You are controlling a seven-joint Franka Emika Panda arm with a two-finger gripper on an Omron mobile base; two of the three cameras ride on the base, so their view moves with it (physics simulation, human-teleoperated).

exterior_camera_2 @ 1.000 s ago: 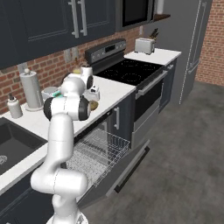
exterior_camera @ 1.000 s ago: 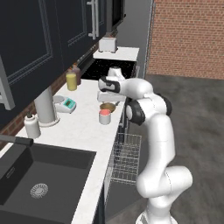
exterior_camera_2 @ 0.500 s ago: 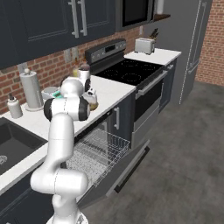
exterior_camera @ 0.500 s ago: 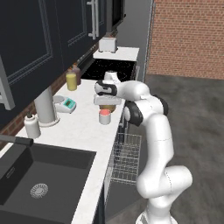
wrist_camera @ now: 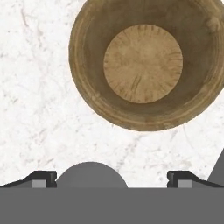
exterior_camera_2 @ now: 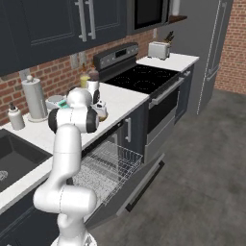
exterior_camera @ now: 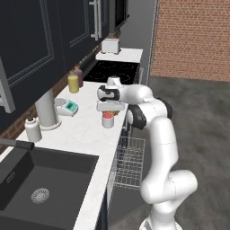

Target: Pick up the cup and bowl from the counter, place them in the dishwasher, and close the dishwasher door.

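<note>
The cup (exterior_camera: 108,120), small and white with a red-orange top, stands near the counter's (exterior_camera: 81,130) front edge. My gripper (exterior_camera: 110,108) hangs open just above it, pointing down. In the hand view the tan wooden bowl (wrist_camera: 146,63) lies on the white marble ahead of the open gripper (wrist_camera: 112,177), with the two fingertips (wrist_camera: 43,177) wide apart and nothing gripped between them. A sliver of the bowl (exterior_camera: 118,113) shows behind the hand. Below the counter the dishwasher (exterior_camera_2: 108,166) has its wire rack pulled out, and the dishwasher door (exterior_camera_2: 141,185) is folded down.
A yellow bottle (exterior_camera: 73,83), a paper towel roll (exterior_camera: 47,110) and a white soap bottle (exterior_camera: 32,129) stand along the back wall. The black sink (exterior_camera: 40,179) lies to the left. The stove (exterior_camera: 112,69) and a toaster (exterior_camera: 110,46) are farther along.
The hand has come down over the counter toward the cup, its jaws staying wide. The cup, bowl and dishwasher have not moved.
</note>
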